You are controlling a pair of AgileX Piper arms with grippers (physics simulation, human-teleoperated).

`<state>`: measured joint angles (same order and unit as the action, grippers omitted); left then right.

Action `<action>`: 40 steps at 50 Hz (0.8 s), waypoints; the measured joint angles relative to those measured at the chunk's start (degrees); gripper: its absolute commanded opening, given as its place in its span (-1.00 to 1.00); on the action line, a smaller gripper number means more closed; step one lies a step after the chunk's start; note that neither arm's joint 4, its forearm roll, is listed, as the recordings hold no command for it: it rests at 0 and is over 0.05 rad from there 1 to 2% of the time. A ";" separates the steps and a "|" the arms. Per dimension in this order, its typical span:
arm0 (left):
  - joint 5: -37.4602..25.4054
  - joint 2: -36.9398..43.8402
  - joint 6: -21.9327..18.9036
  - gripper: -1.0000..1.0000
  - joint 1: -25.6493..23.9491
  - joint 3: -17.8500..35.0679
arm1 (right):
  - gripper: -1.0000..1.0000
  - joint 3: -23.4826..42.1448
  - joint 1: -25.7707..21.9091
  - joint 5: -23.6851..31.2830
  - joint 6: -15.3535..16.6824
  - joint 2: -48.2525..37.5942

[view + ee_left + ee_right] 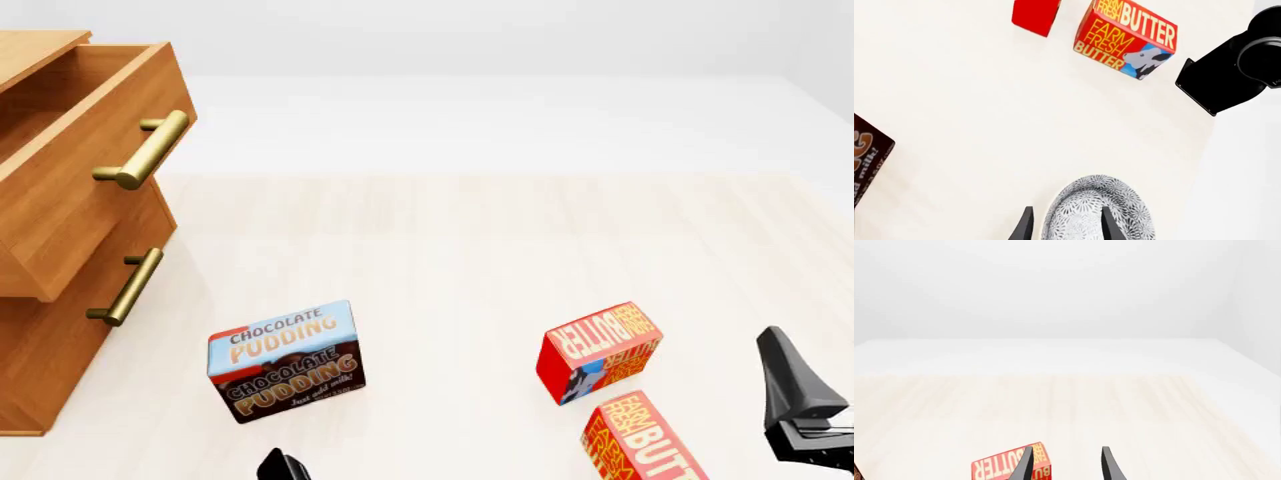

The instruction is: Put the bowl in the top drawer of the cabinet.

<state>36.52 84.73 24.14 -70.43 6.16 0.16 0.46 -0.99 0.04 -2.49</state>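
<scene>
In the left wrist view the bowl [1097, 207] lies on the pale table, black-and-white patterned inside with a thin white rim. My left gripper [1066, 227] is open just above it, one finger outside the rim and the other over the inside. The front view does not show the bowl. The cabinet [40, 350] stands at the far left, and its top drawer [100, 170] is pulled out with its inside showing. My right gripper [1066, 467] is open and holds nothing, well to the right near the front edge.
A chocolate pudding box [287, 362] stands in front of the cabinet, close to my left gripper. Two butter boxes [601, 350] [647, 440] sit to the right, beside the right arm [801, 395]. The lower drawer [80, 310] is closed.
</scene>
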 measured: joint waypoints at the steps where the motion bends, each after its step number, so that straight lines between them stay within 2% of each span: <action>1: 0.29 0.22 0.03 1.00 -0.01 -0.05 | 1.00 0.00 0.00 -0.04 0.01 -0.07; 2: 0.55 0.42 0.06 -1.00 -0.02 -0.09 | 1.00 0.00 -0.01 -0.07 0.03 -0.13; 21: -3.08 -4.04 -1.32 -1.00 1.27 0.20 | 1.00 0.00 -0.27 0.00 -0.09 0.03; 40: -14.13 -13.57 -4.14 -1.00 2.55 3.51 | 1.00 0.01 -0.65 0.34 -0.33 0.72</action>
<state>22.39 71.16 20.00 -67.88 9.67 0.18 -0.20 -0.64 -0.29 -1.77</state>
